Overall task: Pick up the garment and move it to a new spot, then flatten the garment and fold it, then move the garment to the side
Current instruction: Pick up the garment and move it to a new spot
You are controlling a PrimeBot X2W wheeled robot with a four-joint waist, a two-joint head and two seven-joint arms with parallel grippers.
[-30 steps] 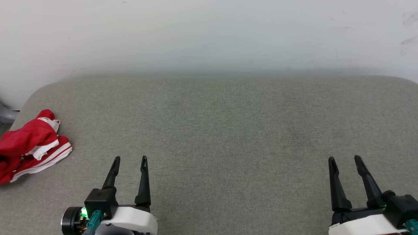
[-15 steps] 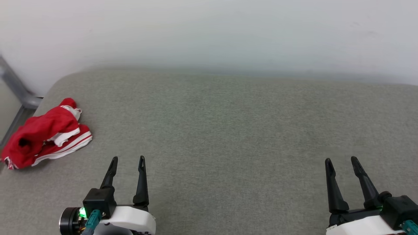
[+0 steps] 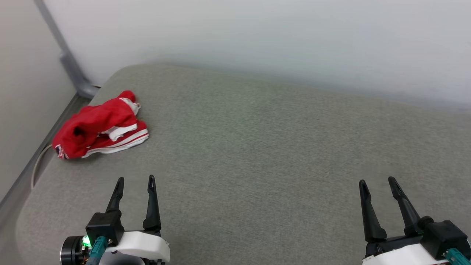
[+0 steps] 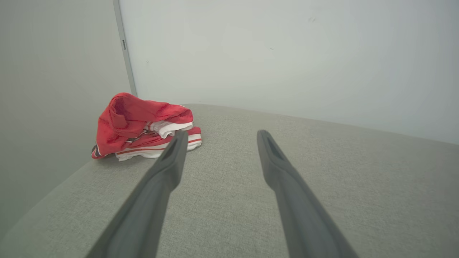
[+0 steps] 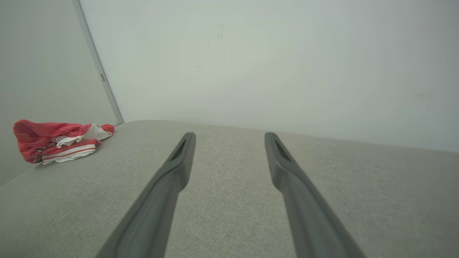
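Nearest, the left gripper (image 3: 135, 178) and right gripper (image 3: 376, 180), each with two long dark fingers, hover with jaws wide and empty over the grey fabric-covered worktop (image 3: 257, 147). Farther off, the crumpled red-and-white jersey garment (image 3: 99, 125) lies near the worktop's far left corner, in front of the pale wall (image 3: 257, 36).

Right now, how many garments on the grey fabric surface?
1. A crumpled red T-shirt with white, red-striped trim lies bunched at the far left corner of the grey fabric surface, ahead of the open left gripper. Its folds could hide more.
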